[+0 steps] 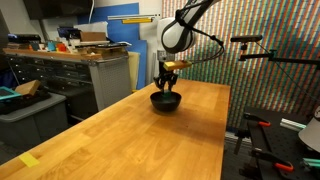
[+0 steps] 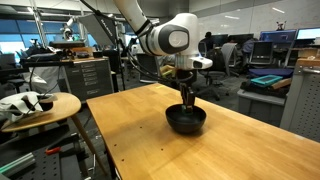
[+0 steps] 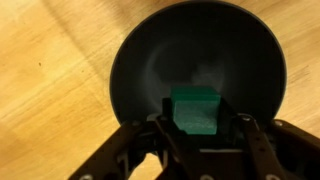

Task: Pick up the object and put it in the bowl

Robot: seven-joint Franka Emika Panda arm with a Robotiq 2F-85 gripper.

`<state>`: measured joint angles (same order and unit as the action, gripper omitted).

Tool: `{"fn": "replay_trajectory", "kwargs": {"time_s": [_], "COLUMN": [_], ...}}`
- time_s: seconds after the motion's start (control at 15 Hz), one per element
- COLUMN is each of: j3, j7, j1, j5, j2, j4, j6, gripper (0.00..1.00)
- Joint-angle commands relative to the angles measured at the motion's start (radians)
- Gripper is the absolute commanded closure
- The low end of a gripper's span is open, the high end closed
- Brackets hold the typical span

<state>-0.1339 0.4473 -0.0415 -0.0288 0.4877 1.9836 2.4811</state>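
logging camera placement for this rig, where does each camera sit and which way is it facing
In an exterior view the camera stands off one end of the wooden table, looking along it to the black bowl; the arm and end effector show above it.
In an exterior view the camera sits beside the table, closer, looking across at the bowl; arm and end effector show.
Wrist view: looks straight down into the bowl; the end effector grips the green block.
Shared: all three show bowl and end effector.
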Motion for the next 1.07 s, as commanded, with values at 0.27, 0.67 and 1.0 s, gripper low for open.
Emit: {"fn": "replay_trajectory", "kwargs": {"time_s": [0.27, 0.67, 1.0], "j3": [0.004, 0.001, -0.002], "j7": [-0.007, -0.006, -0.011], "j1": [0.005, 0.003, 0.004], "j5": [-0.014, -0.011, -0.006], "j2": [0.053, 0.022, -0.029], "j4": [-0.043, -0.012, 0.015], "j6": [-0.015, -0.011, -0.027], "gripper": [0.28, 0.00, 0.00]}}
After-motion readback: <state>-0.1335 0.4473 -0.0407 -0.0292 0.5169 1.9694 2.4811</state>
